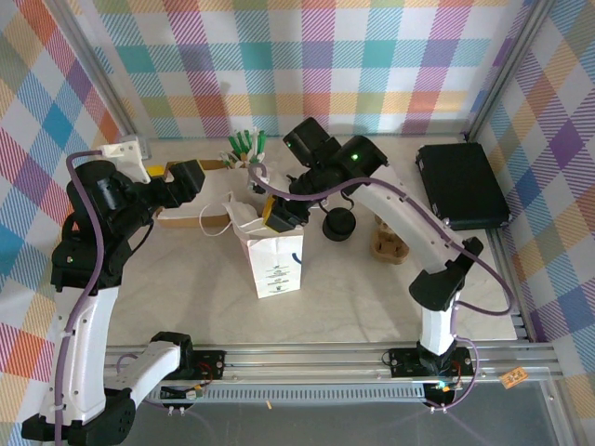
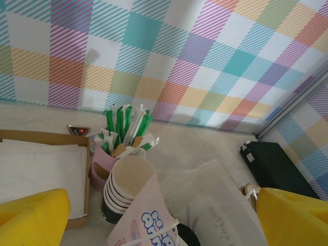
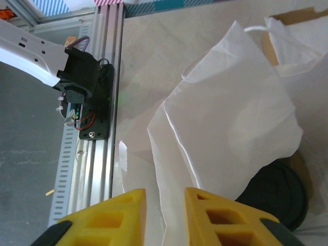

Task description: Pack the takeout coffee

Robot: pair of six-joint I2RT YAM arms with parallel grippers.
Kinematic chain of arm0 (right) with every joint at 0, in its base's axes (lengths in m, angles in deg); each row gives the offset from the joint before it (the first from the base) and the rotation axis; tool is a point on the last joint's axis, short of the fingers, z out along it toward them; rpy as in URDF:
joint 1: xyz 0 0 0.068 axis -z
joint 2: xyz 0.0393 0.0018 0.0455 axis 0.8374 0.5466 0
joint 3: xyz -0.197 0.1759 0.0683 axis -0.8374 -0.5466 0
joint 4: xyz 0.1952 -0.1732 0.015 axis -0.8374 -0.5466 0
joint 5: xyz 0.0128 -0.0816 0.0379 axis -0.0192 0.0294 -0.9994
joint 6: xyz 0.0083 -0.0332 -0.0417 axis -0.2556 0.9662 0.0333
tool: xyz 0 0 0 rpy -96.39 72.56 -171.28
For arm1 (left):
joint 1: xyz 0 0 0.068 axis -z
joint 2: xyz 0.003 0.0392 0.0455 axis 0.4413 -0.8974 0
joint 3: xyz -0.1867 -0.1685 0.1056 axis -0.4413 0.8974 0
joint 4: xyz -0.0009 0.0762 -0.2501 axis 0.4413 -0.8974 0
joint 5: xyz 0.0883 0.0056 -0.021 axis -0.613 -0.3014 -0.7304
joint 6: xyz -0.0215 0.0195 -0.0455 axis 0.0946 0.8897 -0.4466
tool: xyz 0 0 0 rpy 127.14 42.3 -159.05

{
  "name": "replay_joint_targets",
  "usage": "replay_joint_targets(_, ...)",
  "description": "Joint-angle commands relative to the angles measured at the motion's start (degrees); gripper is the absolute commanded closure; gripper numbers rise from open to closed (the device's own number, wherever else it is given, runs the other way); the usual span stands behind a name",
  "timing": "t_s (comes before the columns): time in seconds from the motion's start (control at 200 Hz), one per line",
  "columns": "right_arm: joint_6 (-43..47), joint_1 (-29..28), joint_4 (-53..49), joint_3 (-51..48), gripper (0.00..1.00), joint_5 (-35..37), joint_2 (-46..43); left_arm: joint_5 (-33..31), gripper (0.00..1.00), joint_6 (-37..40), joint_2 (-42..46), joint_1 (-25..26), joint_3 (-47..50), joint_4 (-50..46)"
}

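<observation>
Standing beside the bag (image 1: 276, 265), the takeout coffee (image 1: 339, 224) is just right of the right claw (image 1: 277, 216).
Its fingers (image 3: 220, 220) are sitting close over the bag's rim, grip unclear; the spread left claw (image 1: 176, 167) is hanging farther off.

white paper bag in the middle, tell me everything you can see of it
The white paper bag stands upright on the table mid-scene, mouth open upward, its thin paper creased near the top. A small dark printed logo marks its near face, and white cord handles loop out leftward. The right end effector sits at its rim, fingers astride a paper fold. Whether they pinch it is unclear.
</observation>
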Motion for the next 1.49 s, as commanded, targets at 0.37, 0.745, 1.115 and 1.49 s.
replay_joint_targets(0.37,-2.2,-0.6,-4.1,0.8,0.93,-1.0,4.9,-2.9,0.07,-0.5,-1.2,-0.4,0.4,-3.5)
replay_joint_targets(0.745,-2.1,-1.5,-4.5,1.7,1.0,-0.1,5.6,-7.6,0.08,-2.5,-6.5,-0.3,-1.6,-9.7)
replay_joint_targets(1.115,-2.8,-1.5,-5.1,0.9,1.0,0.2,9.0,-9.5,0.09,-4.2,-8.2,-0.4,-2.0,-11.7)
replay_joint_targets(1.49,-5.0,-1.5,-1.6,7.9,0.71,5.6,2.9,-14.1,0.09,-7.1,-12.8,-0.6,-3.2,-13.2)
